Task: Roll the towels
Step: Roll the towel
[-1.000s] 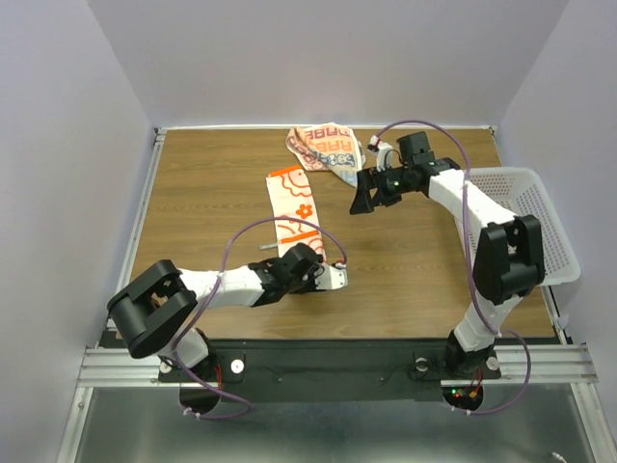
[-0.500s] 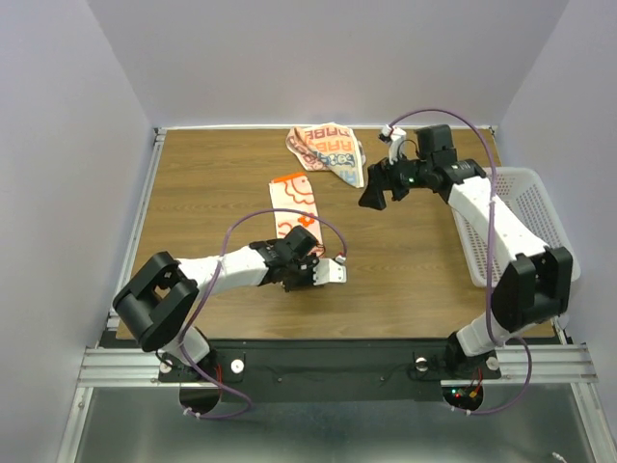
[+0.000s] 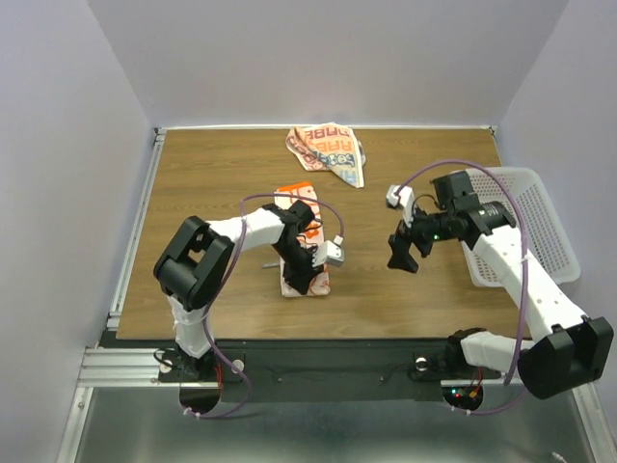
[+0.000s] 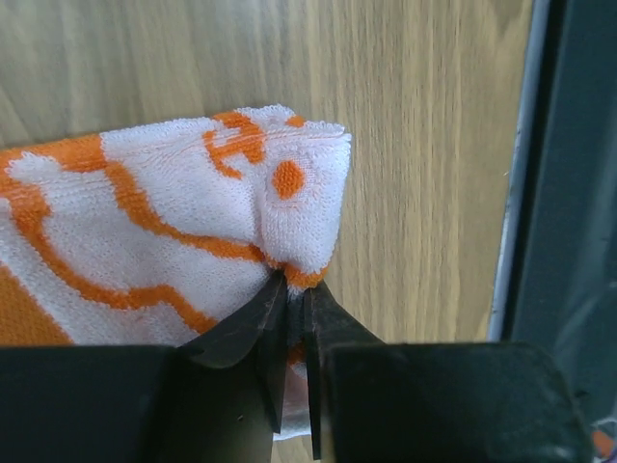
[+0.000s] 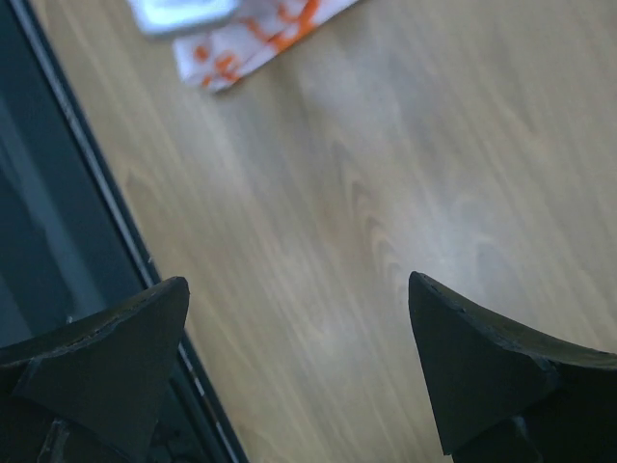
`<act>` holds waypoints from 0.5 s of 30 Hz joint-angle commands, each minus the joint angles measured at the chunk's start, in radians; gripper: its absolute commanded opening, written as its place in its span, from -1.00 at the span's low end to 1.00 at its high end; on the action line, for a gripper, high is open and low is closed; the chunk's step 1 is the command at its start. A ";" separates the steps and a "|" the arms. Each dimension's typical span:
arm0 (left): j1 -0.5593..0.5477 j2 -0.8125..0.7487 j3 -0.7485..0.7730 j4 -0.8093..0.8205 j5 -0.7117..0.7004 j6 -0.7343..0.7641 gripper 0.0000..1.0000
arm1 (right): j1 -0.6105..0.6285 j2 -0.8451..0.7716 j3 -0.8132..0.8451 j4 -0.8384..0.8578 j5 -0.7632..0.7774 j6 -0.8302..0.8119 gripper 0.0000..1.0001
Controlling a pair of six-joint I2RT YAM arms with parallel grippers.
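One towel [image 4: 174, 193] edge pinched between left jaws; right jaws wide apart, empty.

The centre towel [image 4: 174, 222] is matt terry cloth with a fine looped nap. The crumpled towel [image 3: 328, 149] at upper centre looks like the same cloth. The table [image 3: 193, 193] is smooth wood-grain with a low sheen. The basket [image 3: 540, 207] at right is white perforated plastic. The right gripper [image 5: 299, 282] has matt black fingers [image 5: 482, 367].
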 commanded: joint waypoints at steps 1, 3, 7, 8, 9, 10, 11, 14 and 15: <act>0.068 0.128 0.096 -0.160 0.135 0.109 -0.56 | 0.071 -0.083 -0.035 -0.125 0.035 -0.107 1.00; 0.094 0.210 0.162 -0.229 0.152 0.158 -0.54 | 0.184 -0.096 -0.058 -0.097 0.127 -0.067 1.00; 0.125 0.332 0.255 -0.309 0.177 0.210 -0.50 | 0.293 -0.024 -0.095 -0.004 0.259 -0.048 1.00; 0.137 0.353 0.288 -0.323 0.183 0.215 -0.50 | 0.360 -0.006 -0.110 0.062 0.323 -0.042 1.00; 0.137 0.372 0.300 -0.331 0.186 0.215 -0.49 | 0.385 0.010 -0.110 0.091 0.348 -0.036 1.00; 0.149 0.405 0.315 -0.340 0.195 0.221 -0.49 | 0.428 0.059 -0.091 0.111 0.363 -0.036 1.00; 0.157 0.419 0.341 -0.358 0.205 0.224 -0.49 | 0.454 0.082 -0.083 0.133 0.375 -0.025 1.00; 0.187 0.476 0.390 -0.393 0.234 0.236 -0.48 | 0.555 0.183 -0.063 0.271 0.421 0.007 1.00; 0.195 0.485 0.403 -0.404 0.237 0.241 -0.47 | 0.582 0.211 -0.064 0.306 0.435 0.019 1.00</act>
